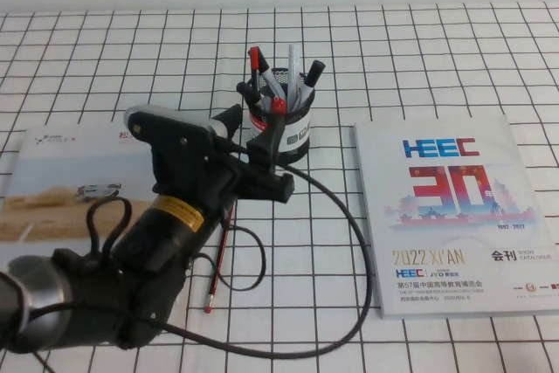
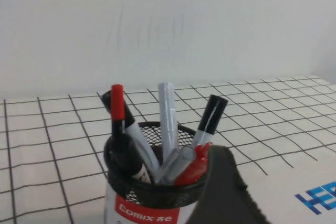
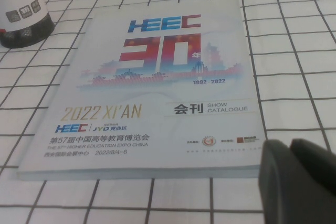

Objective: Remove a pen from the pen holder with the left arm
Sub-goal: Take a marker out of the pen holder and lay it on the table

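The left pincer [image 1: 253,133] stands open and empty just before the pen holder [image 1: 295,135], with a red pencil [image 1: 220,259] on the desk [image 1: 437,58] in front of it. The right pincer [image 3: 299,182], whose grip cannot be told, hovers by a catalogue [image 3: 157,77].

Robot test lab, staged as office desk. Worktop [image 1: 437,58] white with black grid lines; bare white wall [image 2: 210,24] behind. Cabled robot arm [image 1: 166,224] reaches over it. Props: mesh pen holder [image 1: 293,133] of markers [image 2: 167,114], exhibition catalogue [image 1: 454,216], magazine [image 1: 61,181].

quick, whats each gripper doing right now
Left gripper: open, holding nothing, right beside the pen holder.
Right gripper: cannot be told; it hangs over the catalogue's near corner.
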`<action>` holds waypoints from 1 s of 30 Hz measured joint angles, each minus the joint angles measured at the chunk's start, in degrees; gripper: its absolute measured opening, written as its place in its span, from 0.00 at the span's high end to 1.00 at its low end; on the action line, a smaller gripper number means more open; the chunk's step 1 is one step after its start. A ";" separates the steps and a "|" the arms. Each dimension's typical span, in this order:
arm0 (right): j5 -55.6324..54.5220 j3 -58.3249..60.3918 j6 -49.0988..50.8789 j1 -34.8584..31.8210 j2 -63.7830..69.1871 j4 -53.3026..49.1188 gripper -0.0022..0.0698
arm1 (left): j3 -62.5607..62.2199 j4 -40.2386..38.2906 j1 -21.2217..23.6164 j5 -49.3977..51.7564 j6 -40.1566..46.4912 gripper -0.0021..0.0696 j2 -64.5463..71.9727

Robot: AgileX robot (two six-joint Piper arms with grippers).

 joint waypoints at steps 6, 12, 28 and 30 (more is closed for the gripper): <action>0.00 0.00 0.00 0.00 0.00 0.00 0.99 | -0.56 9.14 0.00 -5.52 0.96 0.43 4.35; 0.00 0.00 0.00 0.00 0.00 0.00 0.99 | -6.60 12.00 0.00 -1.49 4.62 0.43 6.33; 0.00 0.00 0.00 0.00 0.00 0.00 0.99 | -28.27 13.54 4.23 12.80 7.03 0.43 17.20; 0.00 0.00 0.00 0.00 0.00 0.00 0.99 | -30.12 13.54 4.59 14.05 7.15 0.43 18.58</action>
